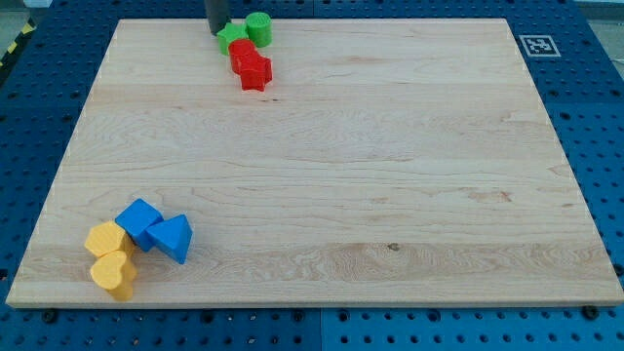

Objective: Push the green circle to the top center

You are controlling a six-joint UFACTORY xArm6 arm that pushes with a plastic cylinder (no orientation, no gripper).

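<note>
The green circle [259,27] stands near the view's top edge, left of centre. A second green block [231,38], its shape unclear, touches its left side. My tip [215,31] is at the view's top, just left of that second green block and close to it. Two red blocks lie just below the green ones: a small one [243,52] and a star-like one [254,70].
The wooden board [322,166] fills most of the view. At the view's bottom left sit a blue cube [139,222], a blue triangle [173,237] and two yellow blocks [104,240] [114,274]. A square marker tag [536,45] is at the top right corner.
</note>
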